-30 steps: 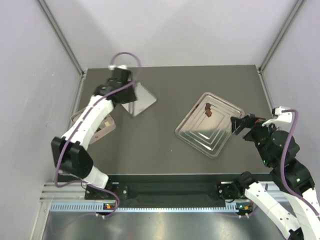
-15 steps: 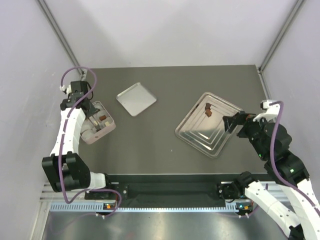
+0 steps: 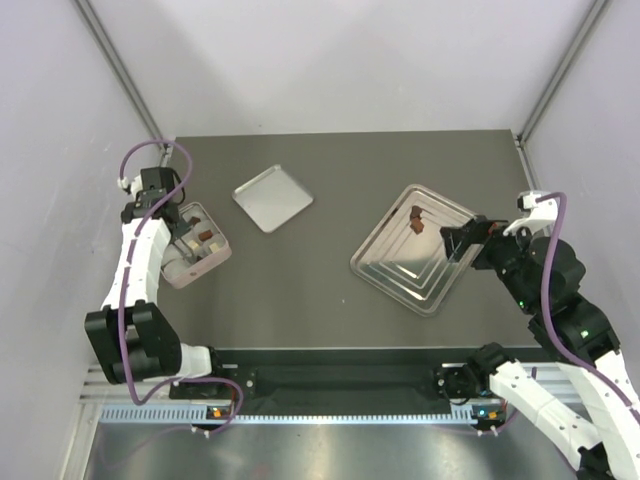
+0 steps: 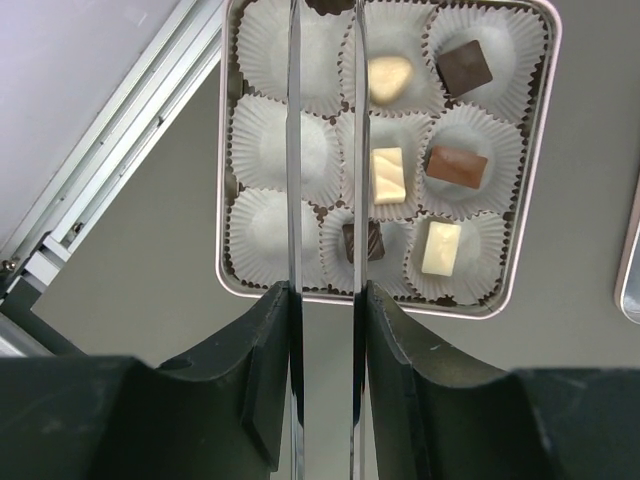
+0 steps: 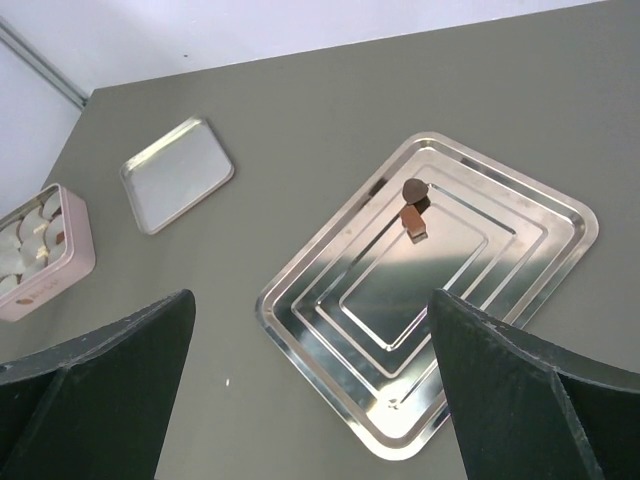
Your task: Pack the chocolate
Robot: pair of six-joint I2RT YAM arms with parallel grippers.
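Swinging across from the lid (image 3: pixel 272 197), my left gripper (image 3: pixel 186 236) now hangs over the box (image 4: pixel 223 200) at the table's (image 3: pixel 300 290) left edge, pinching what looks like a dark chocolate (image 4: pixel 326 5) ready to drop in, while the right gripper (image 3: pixel 455 242) waits spread wide at the tray (image 3: pixel 400 285).

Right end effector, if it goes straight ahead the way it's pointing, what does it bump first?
Most likely the white wall beyond the table: the open right end effector aims nearly level, over and past the silver tray and its two brown chocolates. Nothing shows in between, though depth is hard to judge.
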